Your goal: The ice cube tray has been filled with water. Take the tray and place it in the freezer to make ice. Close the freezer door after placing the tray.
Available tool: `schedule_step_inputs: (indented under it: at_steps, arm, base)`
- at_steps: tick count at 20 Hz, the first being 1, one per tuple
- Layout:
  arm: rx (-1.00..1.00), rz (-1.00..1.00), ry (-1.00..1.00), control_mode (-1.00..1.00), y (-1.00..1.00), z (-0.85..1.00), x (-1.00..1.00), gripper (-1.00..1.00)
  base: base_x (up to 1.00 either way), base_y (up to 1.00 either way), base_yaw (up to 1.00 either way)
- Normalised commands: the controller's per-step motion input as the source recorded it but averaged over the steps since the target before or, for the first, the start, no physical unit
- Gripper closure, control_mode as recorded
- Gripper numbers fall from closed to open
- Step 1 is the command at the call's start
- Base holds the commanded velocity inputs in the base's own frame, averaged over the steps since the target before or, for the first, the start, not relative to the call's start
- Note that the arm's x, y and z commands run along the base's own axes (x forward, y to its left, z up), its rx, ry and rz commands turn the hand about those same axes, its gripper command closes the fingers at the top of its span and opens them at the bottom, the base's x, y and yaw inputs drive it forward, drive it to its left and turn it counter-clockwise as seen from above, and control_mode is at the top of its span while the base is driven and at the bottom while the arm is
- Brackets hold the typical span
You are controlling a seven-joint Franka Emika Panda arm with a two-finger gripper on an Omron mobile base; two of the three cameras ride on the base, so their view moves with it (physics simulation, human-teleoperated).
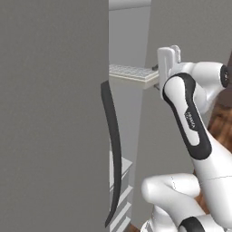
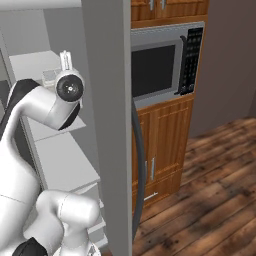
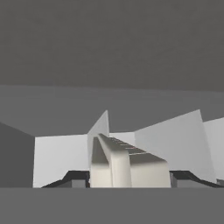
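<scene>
The gripper (image 3: 127, 177) clamps one end of the ice cube tray (image 1: 131, 72), carried level inside the freezer (image 1: 129, 41); stiff but water-filled, it likely spills if tilted, so an end hold demands steadiness

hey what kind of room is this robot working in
Most likely a home kitchen: a built-in microwave sits in brown wooden cabinets, and a tall grey fridge stands open with its door swung out, white shelves inside.
</scene>
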Motion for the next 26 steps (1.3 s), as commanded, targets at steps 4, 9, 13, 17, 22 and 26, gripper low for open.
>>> schedule_step_inputs:
  at_steps: [4, 9, 13, 17, 22, 26]
  arm:
    - [0.00, 0.00, -0.06, -1.00, 0.00, 0.09, 0.17, 1.00]
    - [0.00, 0.00, -0.07, -1.00, 0.00, 0.15, 0.17, 1.00]
    - [0.00, 0.00, 0.00, -1.00, 0.05, 0.10, 0.12, 1.00]
    - [0.00, 0.00, 0.00, -1.00, 0.07, 0.17, 0.06, 1.00]
    - [-0.01, 0.00, 0.00, -1.00, 0.20, 0.07, 0.15, 1.00]
    - [-0.03, 0.00, 0.00, -1.00, 0.31, 0.00, 0.23, 1.00]
  base:
    - [0.00, 0.00, 0.00]
    - [0.00, 0.00, 0.00]
    - [0.00, 0.00, 0.00]
    - [0.00, 0.00, 0.00]
    - [0.00, 0.00, 0.00]
    - [0.00, 0.00, 0.00]
